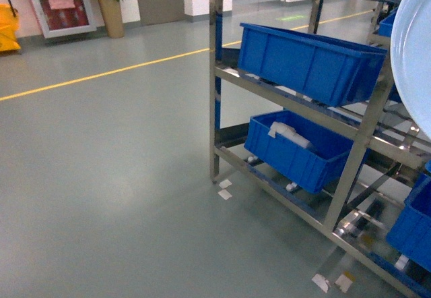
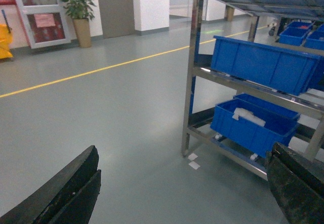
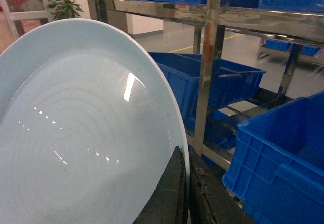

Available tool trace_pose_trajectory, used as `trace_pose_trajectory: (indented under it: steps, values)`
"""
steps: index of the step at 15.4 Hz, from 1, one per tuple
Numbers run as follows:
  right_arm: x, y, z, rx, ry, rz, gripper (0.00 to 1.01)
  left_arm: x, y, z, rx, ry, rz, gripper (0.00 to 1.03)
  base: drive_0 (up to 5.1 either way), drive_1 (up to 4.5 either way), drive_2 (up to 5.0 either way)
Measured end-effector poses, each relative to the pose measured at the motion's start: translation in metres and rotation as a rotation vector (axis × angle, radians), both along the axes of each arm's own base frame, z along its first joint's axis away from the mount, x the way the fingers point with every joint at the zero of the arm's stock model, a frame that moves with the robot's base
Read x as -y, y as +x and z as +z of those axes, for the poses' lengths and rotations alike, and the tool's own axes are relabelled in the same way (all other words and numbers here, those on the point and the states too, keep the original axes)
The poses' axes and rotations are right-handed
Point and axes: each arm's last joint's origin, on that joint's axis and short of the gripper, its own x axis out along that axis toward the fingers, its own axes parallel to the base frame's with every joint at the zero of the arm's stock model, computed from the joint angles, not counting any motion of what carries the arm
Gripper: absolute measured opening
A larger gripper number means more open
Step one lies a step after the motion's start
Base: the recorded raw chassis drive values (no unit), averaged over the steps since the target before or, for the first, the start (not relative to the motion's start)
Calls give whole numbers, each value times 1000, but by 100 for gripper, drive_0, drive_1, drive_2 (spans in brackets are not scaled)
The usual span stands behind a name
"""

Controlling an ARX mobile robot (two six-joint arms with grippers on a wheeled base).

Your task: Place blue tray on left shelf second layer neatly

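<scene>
The blue tray (image 3: 76, 127) is a pale, glossy oval dish with a smooth surface, faint concentric rings and a low rim; ceiling lights reflect off it as small bright spots. The right end effector (image 3: 186, 193) grips its rim edge-on, two dark, rough-textured fingers (image 3: 169, 193) closed against either face of the rim, holding the tray tilted upright in the air beside the rack. The right wrist view shows this grip and much of the tray's inner surface; the head view shows only a curved sliver of the tray at its right edge, and no end effector. The left end effector (image 2: 182, 193) appears only in the left wrist view, its black fingers spread wide apart and holding nothing above the smooth grey-green floor (image 1: 114, 176). The stainless-steel rack (image 1: 357, 150) has mirror-like square uprights and horizontal rails. Deep bright-blue ribbed crates (image 1: 310, 62) of matte plastic sit on its tiers; the lower crate (image 1: 296, 150) contains a white object (image 1: 289, 133).
</scene>
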Motion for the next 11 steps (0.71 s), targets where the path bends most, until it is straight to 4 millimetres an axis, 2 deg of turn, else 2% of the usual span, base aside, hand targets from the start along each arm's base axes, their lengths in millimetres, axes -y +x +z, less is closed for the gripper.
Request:
trace_pose_trajectory:
  steps: [11]
  values:
    - [0, 0, 0, 0, 0, 0, 2, 0, 0, 0, 0, 0, -1, 98, -155, -155, -155]
